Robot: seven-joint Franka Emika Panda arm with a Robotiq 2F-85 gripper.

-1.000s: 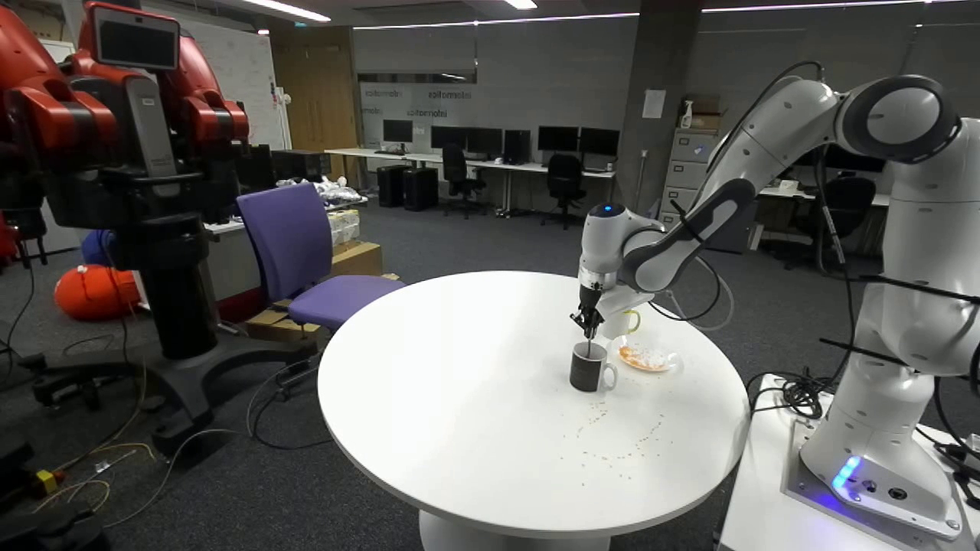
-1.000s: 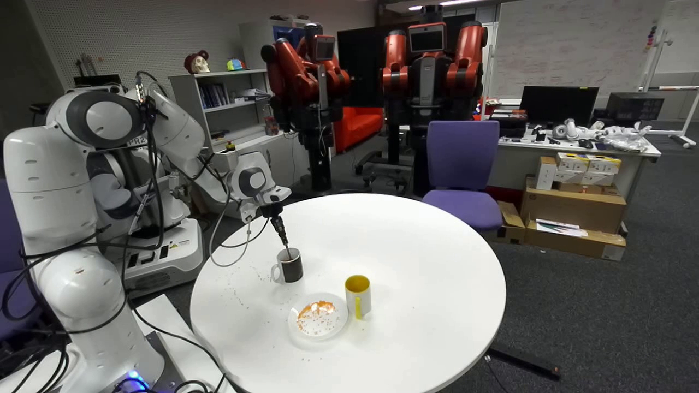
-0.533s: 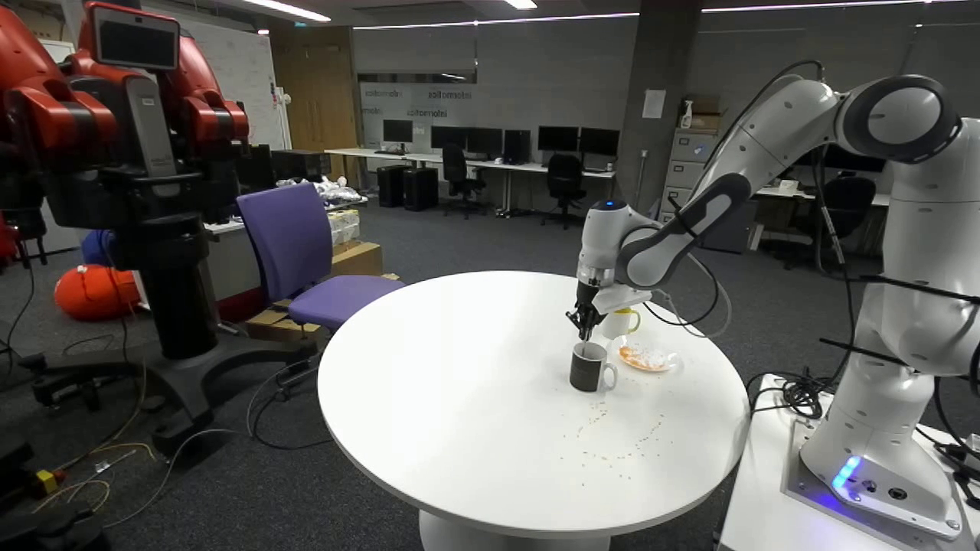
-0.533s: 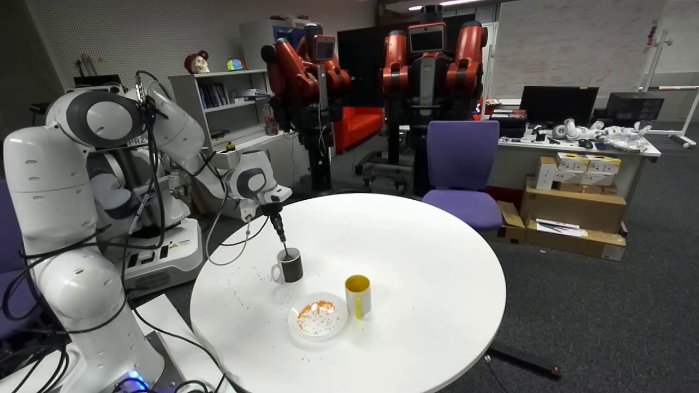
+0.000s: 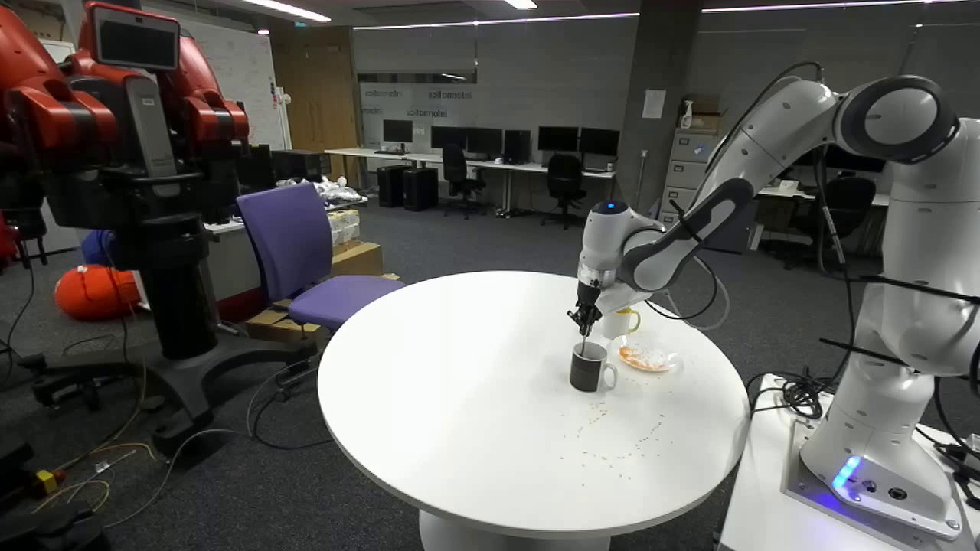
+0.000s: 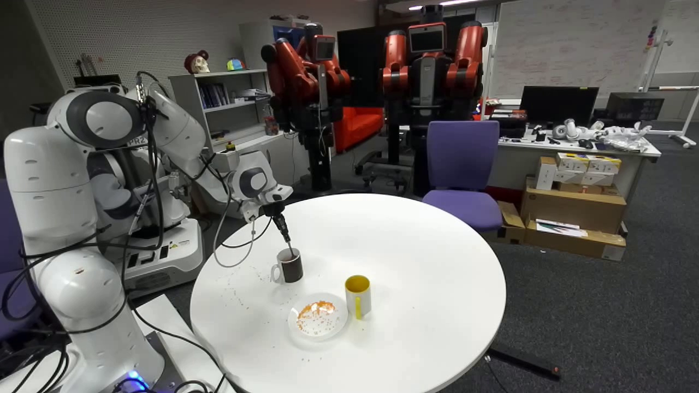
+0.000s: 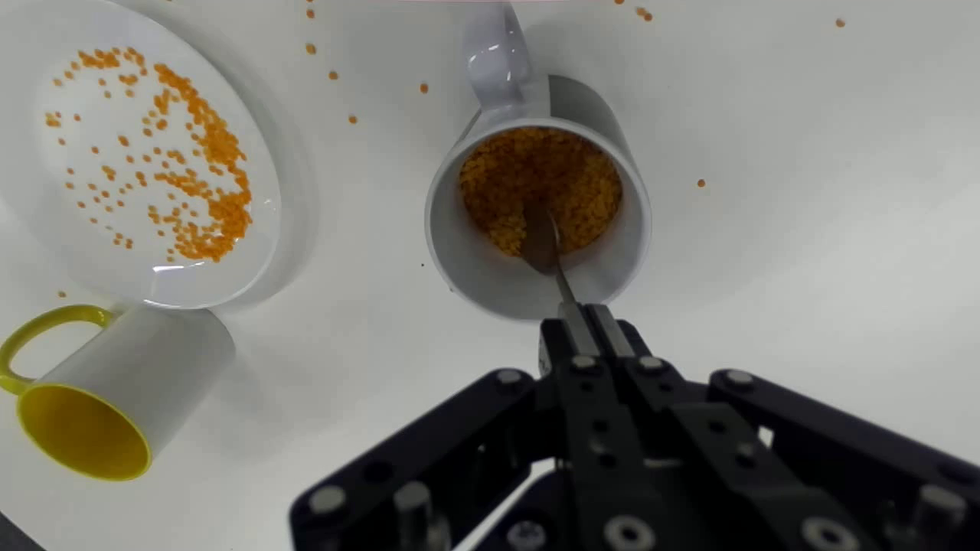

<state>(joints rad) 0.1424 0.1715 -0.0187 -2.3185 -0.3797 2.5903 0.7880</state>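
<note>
Step in hand, by judgement: spoon work inside the dark mug (image 7: pixel 490 279), upper centre of the wrist view. The spoon (image 7: pixel 540 241) slants down into it, bowl at the orange grains (image 7: pixel 589 191); depth of dip unclear. Next move likely calls for a steady grip and the spoon's stem kept off the rim. Claw (image 7: pixel 596 329), just below: fingers nearly together, pinching the thin stem, no contact with the mug seen. Plate (image 7: pixel 99 268) upper left, yellow-handled cup (image 7: pixel 145 367) lower left.

Ceiling lights (image 5: pixel 289 9) glow in dim exterior views; glare flecks the plate (image 7: pixel 264 203) and grey mug (image 7: pixel 478 264).
</note>
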